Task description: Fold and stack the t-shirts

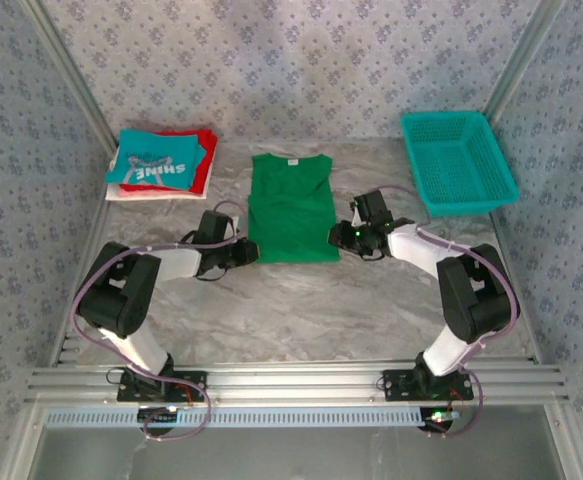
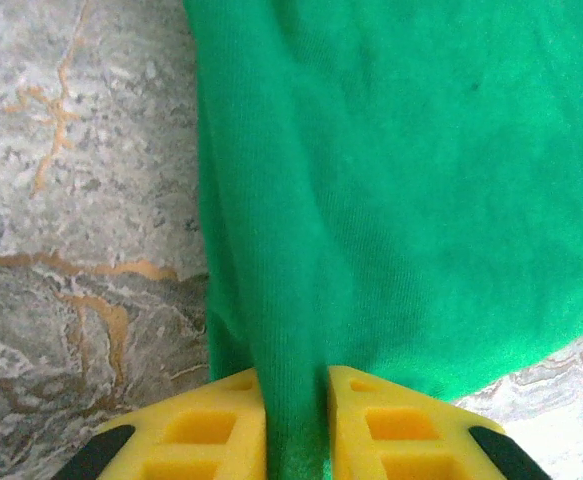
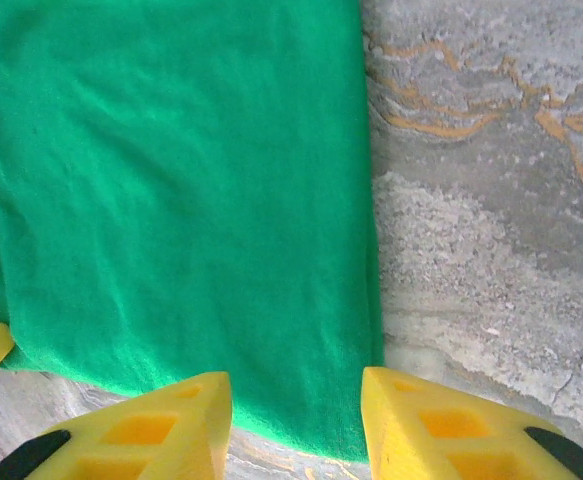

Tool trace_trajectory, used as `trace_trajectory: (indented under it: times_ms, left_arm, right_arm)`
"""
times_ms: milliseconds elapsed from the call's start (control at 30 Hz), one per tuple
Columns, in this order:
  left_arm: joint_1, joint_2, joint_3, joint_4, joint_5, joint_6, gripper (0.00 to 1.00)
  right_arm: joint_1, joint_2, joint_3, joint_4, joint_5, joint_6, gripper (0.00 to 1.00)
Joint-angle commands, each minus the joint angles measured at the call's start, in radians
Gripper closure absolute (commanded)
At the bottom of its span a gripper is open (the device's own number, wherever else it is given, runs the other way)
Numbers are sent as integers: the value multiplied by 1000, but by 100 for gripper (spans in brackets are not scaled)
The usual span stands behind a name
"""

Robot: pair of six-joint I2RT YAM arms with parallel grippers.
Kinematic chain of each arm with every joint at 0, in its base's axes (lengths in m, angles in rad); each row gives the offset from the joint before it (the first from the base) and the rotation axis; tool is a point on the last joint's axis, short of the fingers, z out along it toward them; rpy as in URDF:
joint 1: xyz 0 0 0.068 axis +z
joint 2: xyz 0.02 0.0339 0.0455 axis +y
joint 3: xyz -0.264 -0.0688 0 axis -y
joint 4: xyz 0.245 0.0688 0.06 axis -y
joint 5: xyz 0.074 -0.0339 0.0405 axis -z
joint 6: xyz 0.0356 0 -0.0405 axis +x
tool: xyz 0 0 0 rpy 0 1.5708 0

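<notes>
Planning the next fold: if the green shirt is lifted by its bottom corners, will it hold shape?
Probably floppy: the green shirt puckers into a ridge where the left gripper pinches its hem. Likely light: thin knit, flat on the table. Lifted by that corner alone it would probably drape; the right gripper is open around the other corner.

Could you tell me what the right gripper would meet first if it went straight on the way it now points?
The green t-shirt: its hem corner lies between the fingers of the open right gripper, so cloth comes first, though the gripper's height above it is unclear.
</notes>
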Motion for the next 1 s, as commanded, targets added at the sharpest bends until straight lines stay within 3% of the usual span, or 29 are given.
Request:
trace_trajectory:
  times_ms: [0, 733, 967]
  left_arm:
    - [-5, -23, -23, -5, -6, -6, 80]
    - [-2, -27, -49, -15, -36, -3, 83]
    - [2, -27, -52, -8, -31, -3, 97]
  right_arm:
    - [10, -1, -17, -20, 9, 10, 59]
    - [44, 75, -49, 15, -21, 27, 61]
    - [43, 82, -43, 34, -13, 48, 81]
